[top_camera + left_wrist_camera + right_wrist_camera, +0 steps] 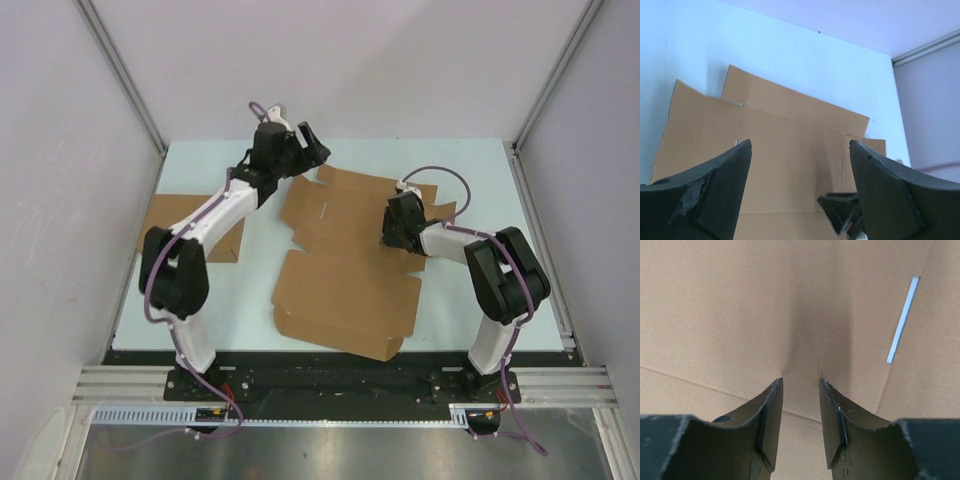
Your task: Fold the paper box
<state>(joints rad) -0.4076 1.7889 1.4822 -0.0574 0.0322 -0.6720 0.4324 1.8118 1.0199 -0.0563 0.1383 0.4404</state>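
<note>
From above, the paper box [340, 295] lies opened out mid-worktop [450, 160], long axis running near edge to far, tabbed flaps farthest, with another brown cardboard piece [163, 218] under the left arm; the left pincer [312, 152] hangs at the sheet's far-left corner and the right pincer [392, 238] is down on its right side. The left wrist camera shows its pincer [800, 145] spread wide and empty above the cardboard [780, 135]. The right wrist camera shows its pincer [801, 382] narrowed to a slim gap, tips against the sheet [715, 315] beside a slit [902, 320], gripping nothing visible.
</note>
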